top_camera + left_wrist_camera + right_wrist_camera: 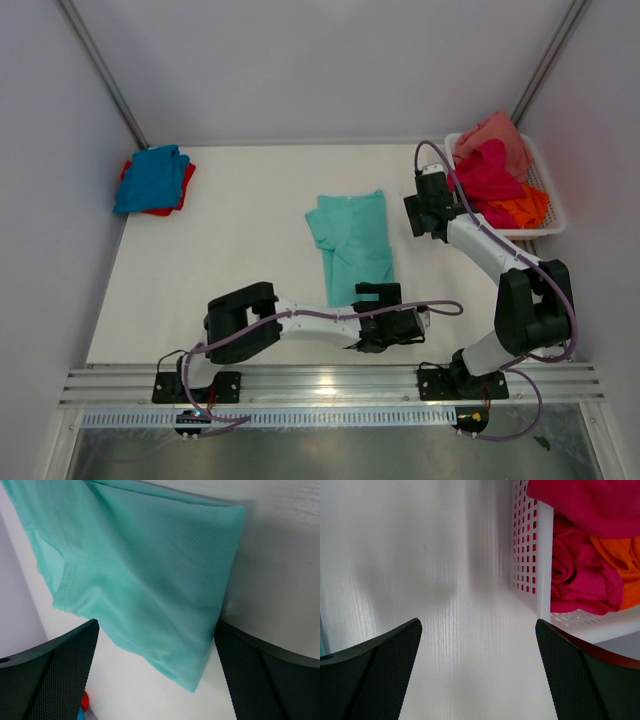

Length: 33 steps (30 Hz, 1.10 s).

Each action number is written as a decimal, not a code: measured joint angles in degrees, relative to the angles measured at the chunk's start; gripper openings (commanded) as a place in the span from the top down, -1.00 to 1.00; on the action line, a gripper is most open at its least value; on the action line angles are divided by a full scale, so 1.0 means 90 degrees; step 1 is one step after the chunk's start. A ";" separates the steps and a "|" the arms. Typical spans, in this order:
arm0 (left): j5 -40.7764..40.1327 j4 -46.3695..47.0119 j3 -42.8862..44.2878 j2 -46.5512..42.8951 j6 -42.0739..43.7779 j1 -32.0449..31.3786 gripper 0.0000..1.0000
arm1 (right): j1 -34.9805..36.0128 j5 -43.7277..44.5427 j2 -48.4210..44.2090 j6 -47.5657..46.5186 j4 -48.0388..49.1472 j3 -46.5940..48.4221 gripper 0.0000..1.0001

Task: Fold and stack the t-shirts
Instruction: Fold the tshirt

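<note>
A mint-teal t-shirt lies folded lengthwise in the middle of the table. My left gripper hovers open over its near end; in the left wrist view the shirt's corner hangs between the wide-apart fingers, untouched. A blue t-shirt lies on a red one at the far left. My right gripper is open beside the white mesh basket, which holds magenta, orange and salmon pink t-shirts. The right wrist view shows bare table between its fingers.
The basket's wall stands just right of my right gripper, with the magenta cloth spilling over it. Grey walls enclose the table on three sides. A metal rail with the arm bases runs along the near edge.
</note>
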 measured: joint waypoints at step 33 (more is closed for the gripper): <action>0.3298 -0.2310 0.0869 0.0068 -0.0612 -0.0379 1.00 | 0.0000 0.0250 -0.0151 -0.0029 0.0070 0.0000 -0.99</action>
